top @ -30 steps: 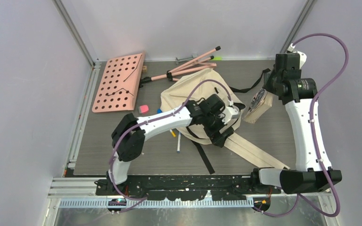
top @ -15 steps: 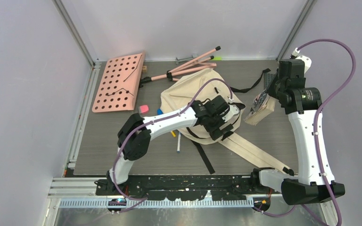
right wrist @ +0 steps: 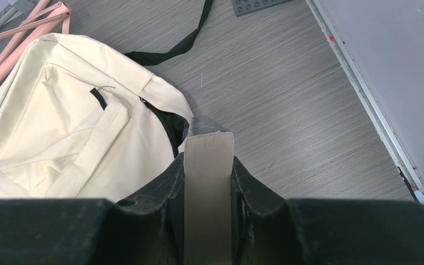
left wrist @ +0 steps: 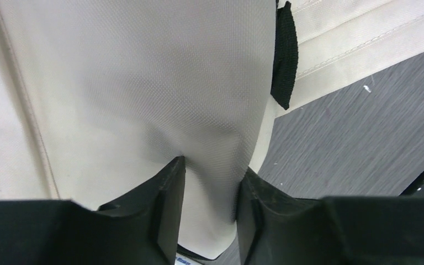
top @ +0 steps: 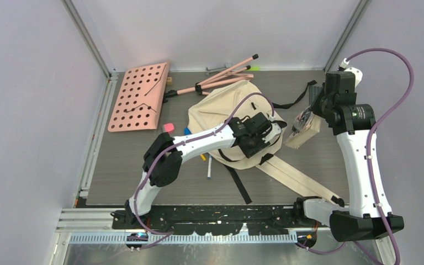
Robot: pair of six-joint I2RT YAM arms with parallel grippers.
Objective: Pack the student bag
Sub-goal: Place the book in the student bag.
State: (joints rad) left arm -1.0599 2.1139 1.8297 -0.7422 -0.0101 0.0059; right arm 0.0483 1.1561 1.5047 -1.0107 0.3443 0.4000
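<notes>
Cloth of the student bag (left wrist: pixel 143 83) fills the space ahead of my left end effector (left wrist: pixel 211 168). A fold of that pale weave runs down between its two black fingers (left wrist: pixel 165 187), which are still closing on it from both sides, so I do not yet have the bag pinched at its near edge. Just right of those fingers a short black webbing tab (left wrist: pixel 285 55) lies along the bag's seam, with the cream shoulder straps (left wrist: pixel 364 33) beyond it and the grey bench (left wrist: pixel 353 132) showing below them. Seen from above, the student bag lies mid-bench under my left wrist, its long straps trailing back toward the arm bases. My right end effector (right wrist: pixel 207 160) hangs over the bench to the bag's right, closed narrow on a tan book (right wrist: pixel 208 182) held on edge between its fingers, grey end pointing away from the wrist. Ahead and slightly left of that book the bag's zip opening (right wrist: pixel 168 130) gapes dark, right beside the book's far end; I cannot tell whether they touch. Beyond the opening a black strap (right wrist: pixel 182 44) curls across the bench. Farther out past my left end effector lie pink folding rods (top: pixel 221 77) and a pink perforated board (top: pixel 139 98). A small pink eraser (top: pixel 168 127) and a white pen (top: pixel 209 167) sit beside my left forearm.
</notes>
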